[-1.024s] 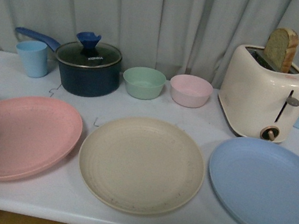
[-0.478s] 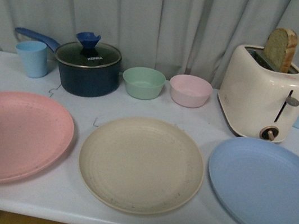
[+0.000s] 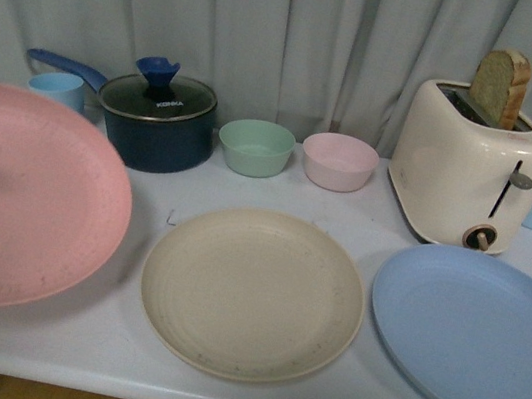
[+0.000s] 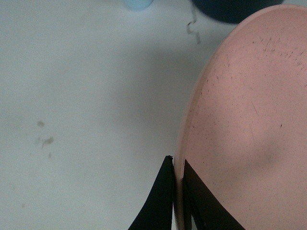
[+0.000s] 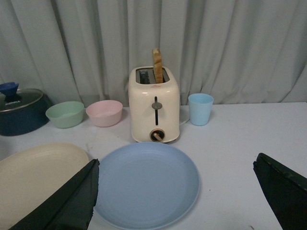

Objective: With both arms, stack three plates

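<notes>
Your left gripper [image 4: 178, 176] is clamped on the rim of the large round matte pink plate [image 3: 28, 202], with one black tapered finger [image 4: 156, 201] on each face of the edge. The plate is held tilted over the left end of the pale tabletop [image 3: 116, 378], clear of the surface, with a soft shadow beneath it. It is shallow, with a thin raised lip, and its dull pink surface is speckled with fine dark flecks and scratches. The large round matte beige plate [image 3: 251, 293] lies flat by the middle of the front edge and shows faint concentric rings near its rim. The large round matte light blue plate [image 3: 472, 338] lies flat at the front right corner; it is smooth, and it is not touching the beige one. Your right gripper [image 5: 176, 164] is held level, short of the table's front edge and facing the blue plate, with its dark fingers spread wide, holding nothing. Along the back edge stand a glossy cream toaster [image 3: 469, 161] with a slice of bread [image 3: 499, 87] upright in its slot, a small pink bowl [image 3: 339, 161] and a small green bowl [image 3: 255, 146].
</notes>
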Robot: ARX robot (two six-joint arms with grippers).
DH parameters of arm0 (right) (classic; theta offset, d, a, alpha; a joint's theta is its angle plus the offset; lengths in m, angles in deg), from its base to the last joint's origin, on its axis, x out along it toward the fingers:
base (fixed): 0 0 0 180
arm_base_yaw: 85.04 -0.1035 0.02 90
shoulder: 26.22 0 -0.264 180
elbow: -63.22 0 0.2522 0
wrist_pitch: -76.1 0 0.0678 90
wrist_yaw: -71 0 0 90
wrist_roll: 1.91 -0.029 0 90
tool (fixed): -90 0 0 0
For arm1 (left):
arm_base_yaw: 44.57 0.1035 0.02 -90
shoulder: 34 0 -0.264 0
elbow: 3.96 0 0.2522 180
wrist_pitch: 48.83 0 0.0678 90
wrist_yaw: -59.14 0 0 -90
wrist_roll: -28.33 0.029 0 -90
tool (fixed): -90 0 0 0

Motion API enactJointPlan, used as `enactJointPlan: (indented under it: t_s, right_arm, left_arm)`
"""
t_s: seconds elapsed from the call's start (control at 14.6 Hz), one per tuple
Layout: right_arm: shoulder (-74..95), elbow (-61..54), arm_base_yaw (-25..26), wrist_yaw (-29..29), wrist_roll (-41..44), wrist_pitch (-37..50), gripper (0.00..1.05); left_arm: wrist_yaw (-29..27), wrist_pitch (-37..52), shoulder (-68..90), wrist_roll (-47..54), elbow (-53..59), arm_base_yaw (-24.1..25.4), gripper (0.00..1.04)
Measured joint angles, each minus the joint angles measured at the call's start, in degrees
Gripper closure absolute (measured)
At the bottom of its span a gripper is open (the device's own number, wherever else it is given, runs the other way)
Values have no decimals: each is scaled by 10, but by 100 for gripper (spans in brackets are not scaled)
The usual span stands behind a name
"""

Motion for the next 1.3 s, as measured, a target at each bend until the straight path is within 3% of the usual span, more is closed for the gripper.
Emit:
enactJointPlan:
  t_s: [0.34,0.61,0.75,1.3]
  right_arm:
    - [0,0,0,0,0,0,6]
    - [0,0,0,0,0,0,6]
    - [0,0,0,0,0,0,6]
    - [0,0,0,0,0,0,6]
  left_arm:
    - [-21,-9,-66,-71,14,-161,102]
    - [-22,16,-3,-160,-7,-269,102]
    - [-48,6,87,-236,-82,-319,102]
    - [-54,2,187,-253,-117,-304,102]
